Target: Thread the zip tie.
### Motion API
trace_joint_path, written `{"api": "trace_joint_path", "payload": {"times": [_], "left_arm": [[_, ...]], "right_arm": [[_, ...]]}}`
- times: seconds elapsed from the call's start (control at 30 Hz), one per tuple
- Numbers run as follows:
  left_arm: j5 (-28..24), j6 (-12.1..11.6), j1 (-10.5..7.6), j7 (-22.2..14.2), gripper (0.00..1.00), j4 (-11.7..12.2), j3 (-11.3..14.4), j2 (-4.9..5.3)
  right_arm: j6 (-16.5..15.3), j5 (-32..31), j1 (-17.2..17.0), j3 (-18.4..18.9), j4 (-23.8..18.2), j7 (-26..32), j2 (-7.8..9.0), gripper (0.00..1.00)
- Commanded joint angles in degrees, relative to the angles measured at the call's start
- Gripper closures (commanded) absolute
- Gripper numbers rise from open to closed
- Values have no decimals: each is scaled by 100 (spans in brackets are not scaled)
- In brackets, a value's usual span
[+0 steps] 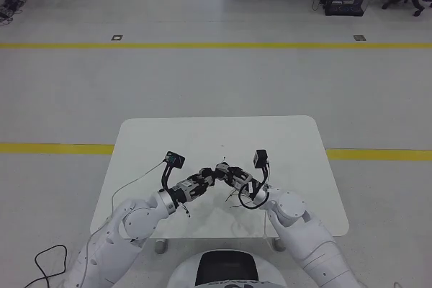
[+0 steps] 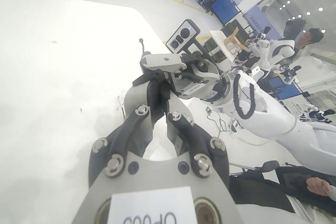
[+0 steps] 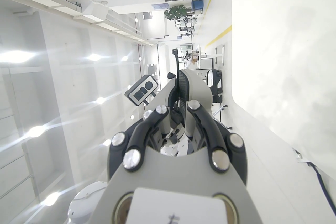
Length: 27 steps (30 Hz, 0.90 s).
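Thin black plastic zip tie (image 2: 141, 40) held above the white counter (image 1: 273, 137)
Right gripper (image 3: 181, 80) fingers clamp it, and the left gripper (image 2: 157, 86) fingers are clenched just beside them.

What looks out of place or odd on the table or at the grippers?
Nothing looks spilled or damaged. The left gripper and right gripper meet above the table, with the zip tie held between them. Only a tiny dark speck lies on the table.
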Motion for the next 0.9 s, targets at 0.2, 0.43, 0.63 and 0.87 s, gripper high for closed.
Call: {"api": "trace_joint_path", "payload": {"times": [0.2,0.43,0.63,0.87], "left_arm": [[-89,-7,11,14,100,-1,5,17],[-329,-7,-2,-19,100,20,-36,45],[-653,-7,-18,-141,100,63,-83,76],[-1492,-7,11,-404,100,247,-250,119]], "right_arm": [[-14,-2,6,-24,-5,-20,20,100],[-65,11,7,-31,-24,-33,38,0],[-156,-17,-6,-2,-47,-29,64,0],[-290,-207,-43,127,-83,57,128,0]]}}
